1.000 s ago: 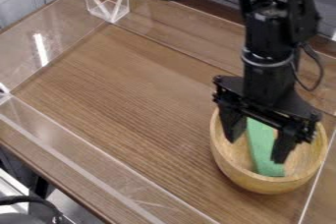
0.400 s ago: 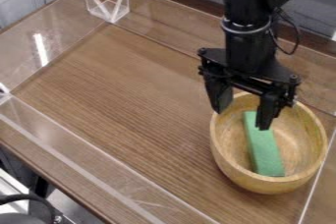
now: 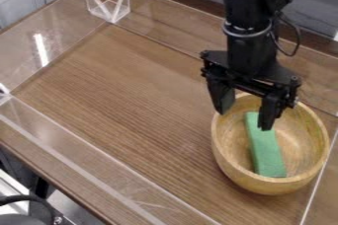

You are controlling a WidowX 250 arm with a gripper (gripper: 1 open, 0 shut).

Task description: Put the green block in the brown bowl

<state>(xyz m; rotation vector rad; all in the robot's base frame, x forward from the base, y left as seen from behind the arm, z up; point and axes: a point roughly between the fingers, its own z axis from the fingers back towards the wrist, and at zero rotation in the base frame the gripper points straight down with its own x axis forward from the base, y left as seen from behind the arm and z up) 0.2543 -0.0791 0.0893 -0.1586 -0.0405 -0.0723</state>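
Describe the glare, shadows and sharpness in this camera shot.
Camera view: white glare streaks on the clear acrylic wall at left; the open claw is slightly soft; the green block reads clearly inside the brown bowl; soft shadows only; low resolution overall.

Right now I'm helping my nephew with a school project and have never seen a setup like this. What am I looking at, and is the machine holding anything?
This is a single view, taken from above and to one side of a wooden table with low clear walls around it. The black machine is a robot arm reaching down from the top of the picture. At its tip is the end effector, the part that grasps: two dark fingers pointing straight down. They stand apart, so it is open and holds nothing. It hangs over the far left rim of a round wooden bowl at the right of the table. Inside the bowl lies a long green block, free of the fingers. So the block is already in the bowl, which is the job the arm was given.
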